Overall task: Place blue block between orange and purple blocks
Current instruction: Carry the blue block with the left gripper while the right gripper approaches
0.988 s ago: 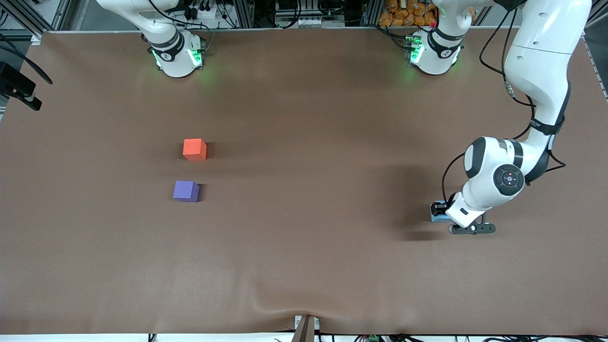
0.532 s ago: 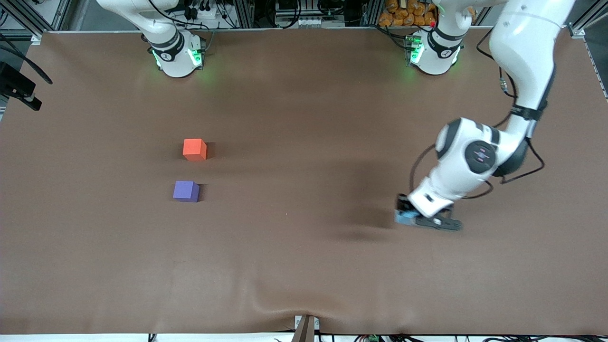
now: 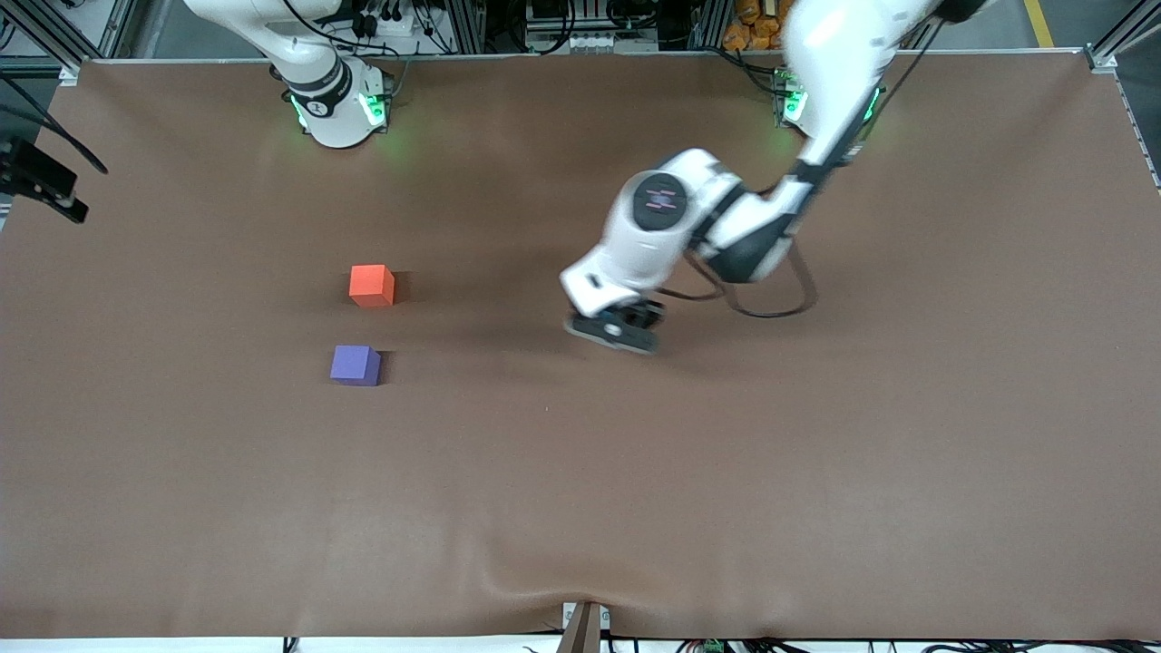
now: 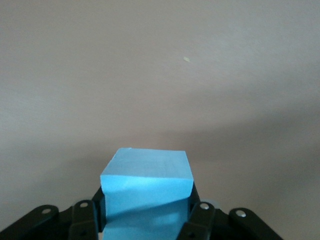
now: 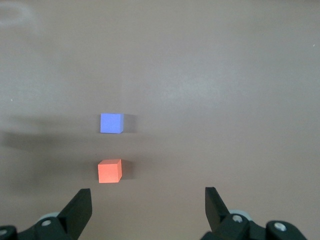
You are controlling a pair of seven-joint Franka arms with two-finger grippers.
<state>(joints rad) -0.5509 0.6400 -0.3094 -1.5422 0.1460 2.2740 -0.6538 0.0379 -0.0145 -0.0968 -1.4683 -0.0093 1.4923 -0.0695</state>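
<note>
The left gripper pinches the blue block by two side faces, over mid-table; it looks light and stiff. Orange block and purple block wait near the right arm's end, right gripper spread above them

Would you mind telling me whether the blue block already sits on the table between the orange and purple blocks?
No, the blue block is clamped in the left claw, with only bare table around it.
</note>
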